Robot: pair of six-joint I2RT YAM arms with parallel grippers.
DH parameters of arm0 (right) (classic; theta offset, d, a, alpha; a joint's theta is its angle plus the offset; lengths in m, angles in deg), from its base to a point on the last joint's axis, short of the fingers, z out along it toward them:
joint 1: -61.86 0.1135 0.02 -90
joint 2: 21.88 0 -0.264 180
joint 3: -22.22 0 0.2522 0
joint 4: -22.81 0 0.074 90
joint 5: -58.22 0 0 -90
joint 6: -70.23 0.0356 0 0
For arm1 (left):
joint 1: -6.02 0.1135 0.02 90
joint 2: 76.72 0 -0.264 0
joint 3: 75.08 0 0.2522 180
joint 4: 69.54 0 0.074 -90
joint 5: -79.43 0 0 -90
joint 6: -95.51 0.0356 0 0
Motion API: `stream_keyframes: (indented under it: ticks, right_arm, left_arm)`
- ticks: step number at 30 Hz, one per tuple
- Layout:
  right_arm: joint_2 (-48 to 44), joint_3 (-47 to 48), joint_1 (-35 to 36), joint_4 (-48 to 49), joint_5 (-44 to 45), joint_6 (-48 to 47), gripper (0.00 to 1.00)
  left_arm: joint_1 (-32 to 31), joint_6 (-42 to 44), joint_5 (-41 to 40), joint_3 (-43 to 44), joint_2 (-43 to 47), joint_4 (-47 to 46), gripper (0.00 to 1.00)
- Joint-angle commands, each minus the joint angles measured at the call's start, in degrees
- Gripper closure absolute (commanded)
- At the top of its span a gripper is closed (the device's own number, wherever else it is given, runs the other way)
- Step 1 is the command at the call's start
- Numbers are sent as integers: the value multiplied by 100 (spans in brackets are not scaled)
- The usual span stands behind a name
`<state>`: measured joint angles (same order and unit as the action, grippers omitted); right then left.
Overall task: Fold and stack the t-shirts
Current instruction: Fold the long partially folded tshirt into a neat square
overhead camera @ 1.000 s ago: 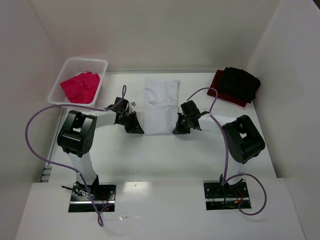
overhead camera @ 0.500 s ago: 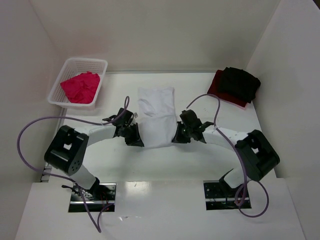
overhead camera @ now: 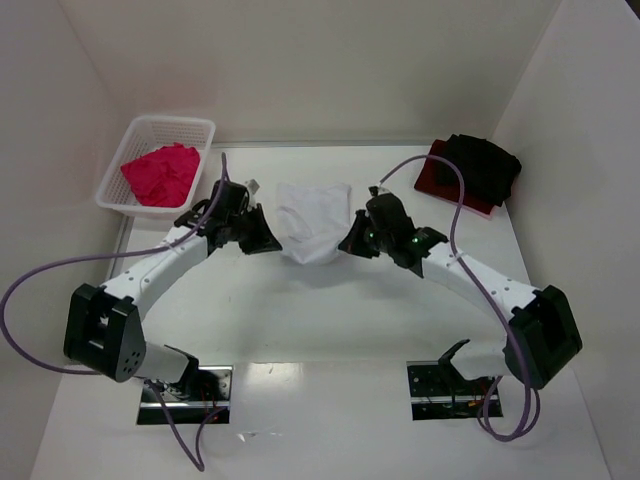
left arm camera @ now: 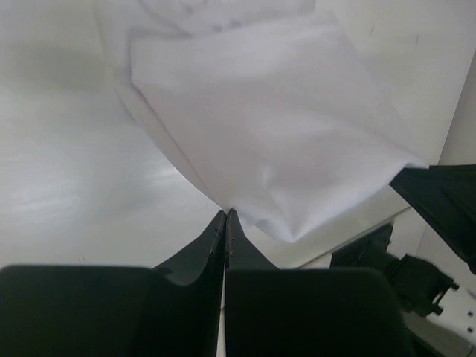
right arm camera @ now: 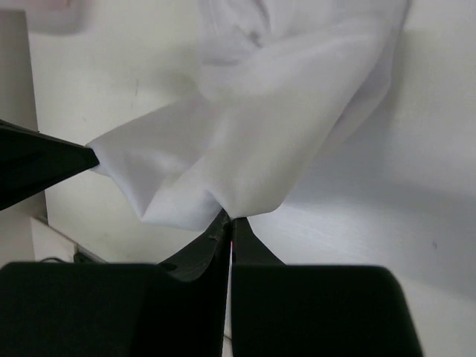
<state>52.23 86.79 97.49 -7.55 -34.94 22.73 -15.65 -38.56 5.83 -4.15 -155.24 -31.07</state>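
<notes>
Overhead first: a white table sits inside pale walls, with two black-and-white robot arms reaching from its near edge toward the middle. A white t-shirt, its near end lifted, lies midway between the side edges, closer to the far edge than the near one. The left gripper is clenched on the shirt's lower left edge. The right gripper is clenched on its lower right edge. The cloth bunches and sags between them. At the far left corner stands a white lattice basket holding a crumpled pink t-shirt. At the far right corner a black t-shirt rests on top of a dark red t-shirt, whose edge shows along the left side.

Next, the left wrist camera: the left gripper has its two black fingers pressed tightly together, pinching a corner of the white t-shirt. The cloth fans upward from the pinch in smooth folds, lifted off the table near the grip. The right gripper shows as a dark point touching the cloth at the right.

Lastly, the right wrist camera: the right gripper is likewise squeezed shut on a fold of the white t-shirt, which billows up and away above the table. The left gripper appears as a black tip at the left, meeting the cloth's far corner.
</notes>
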Motion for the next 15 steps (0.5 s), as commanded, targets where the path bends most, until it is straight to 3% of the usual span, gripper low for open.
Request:
stream_keyframes:
  ticks: [1,7,15]
  right_arm:
    - [367,736,-284,7,254,-330,100]
    - [1561,2072,-663,8,202,-725,100]
    - [3249,3848,-1208,60,-79,-884,99]
  left_arm:
    - [373,346,20,689,-381,122,100]
    - [1059,838,485,2067,-1558,69,100]
    - [1376,1199,1101,4386,-3563,139,100]
